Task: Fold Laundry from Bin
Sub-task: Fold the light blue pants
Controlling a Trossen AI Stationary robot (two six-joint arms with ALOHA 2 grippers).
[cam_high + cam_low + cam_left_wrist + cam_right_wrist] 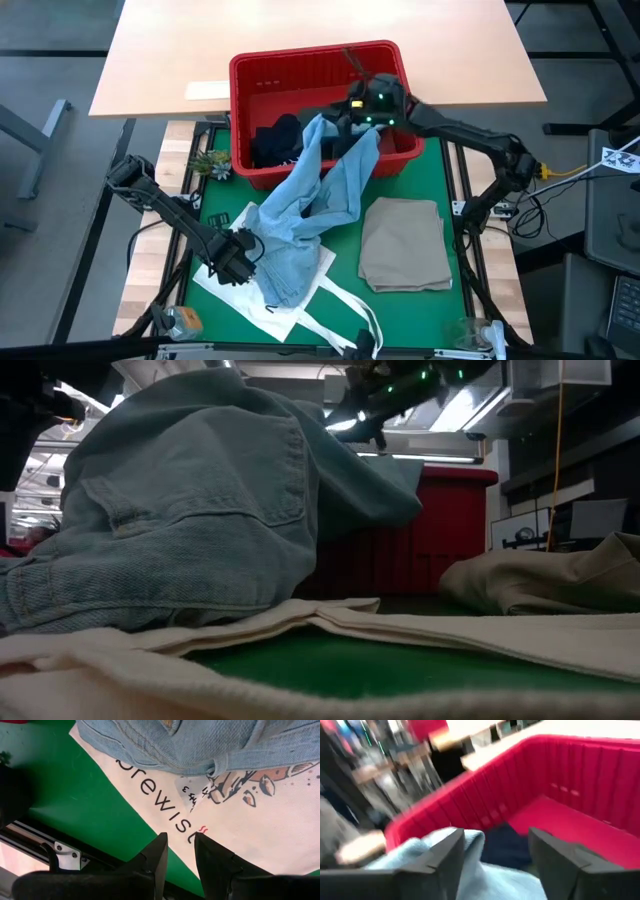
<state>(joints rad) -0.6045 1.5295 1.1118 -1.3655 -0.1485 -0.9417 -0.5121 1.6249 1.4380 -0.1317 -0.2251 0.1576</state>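
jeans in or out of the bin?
Partly out: the jeans drape over the bin rim onto the table, one end still inside.

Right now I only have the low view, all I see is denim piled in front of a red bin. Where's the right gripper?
Observer: The right gripper is over the red bin, fingers apart, the jeans below them.
Operator: Is anything left inside the bin?
Observer: Yes, a dark garment lies in its left part.
Operator: And the left gripper?
Observer: The left gripper is low over the white tote bag, beside the jeans, holding nothing.
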